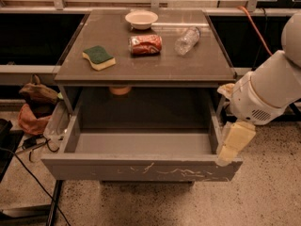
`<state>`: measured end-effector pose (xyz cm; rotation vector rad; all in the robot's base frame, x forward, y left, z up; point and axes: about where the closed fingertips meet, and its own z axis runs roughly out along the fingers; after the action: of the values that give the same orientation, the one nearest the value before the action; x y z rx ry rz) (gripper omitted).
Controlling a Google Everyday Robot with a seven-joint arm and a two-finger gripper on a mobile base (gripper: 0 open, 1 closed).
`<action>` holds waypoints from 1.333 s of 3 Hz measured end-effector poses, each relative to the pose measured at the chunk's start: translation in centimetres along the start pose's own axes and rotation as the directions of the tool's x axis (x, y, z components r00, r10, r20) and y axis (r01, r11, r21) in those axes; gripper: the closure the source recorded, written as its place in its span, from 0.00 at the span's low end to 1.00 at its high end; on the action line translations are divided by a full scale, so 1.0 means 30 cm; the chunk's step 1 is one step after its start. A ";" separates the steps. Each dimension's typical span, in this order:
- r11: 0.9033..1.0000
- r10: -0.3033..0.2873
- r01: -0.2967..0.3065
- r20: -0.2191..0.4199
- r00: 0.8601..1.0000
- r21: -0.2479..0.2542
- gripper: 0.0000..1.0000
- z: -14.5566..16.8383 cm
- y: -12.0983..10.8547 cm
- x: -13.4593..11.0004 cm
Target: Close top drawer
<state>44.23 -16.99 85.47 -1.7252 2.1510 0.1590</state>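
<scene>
Top drawer (117, 167): pulled out well past tabletop (141, 67) front edge. Judged stiff, heavy metal, sliding on rails; no handle, so push flat on front panel. Gripper (226, 155): at drawer's front right corner, apparently touching; nothing visibly held; fully open.

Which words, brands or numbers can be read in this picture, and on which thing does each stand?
None can be read.
The red can bears print, too blurred to read.
The gripper, at the right front corner of the top drawer, shows no text.
</scene>
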 end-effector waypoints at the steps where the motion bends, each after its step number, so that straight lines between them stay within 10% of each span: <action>1: 1.000 0.022 -0.021 0.069 0.997 -0.024 0.00 0.111 0.100 -0.002; 3: 0.976 0.057 -0.022 0.157 0.986 -0.218 0.00 0.519 0.364 0.053; 4: 0.976 0.058 -0.022 0.160 0.985 -0.218 0.00 0.518 0.383 0.052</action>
<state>36.33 -10.71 68.91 -1.7147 2.1108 0.5460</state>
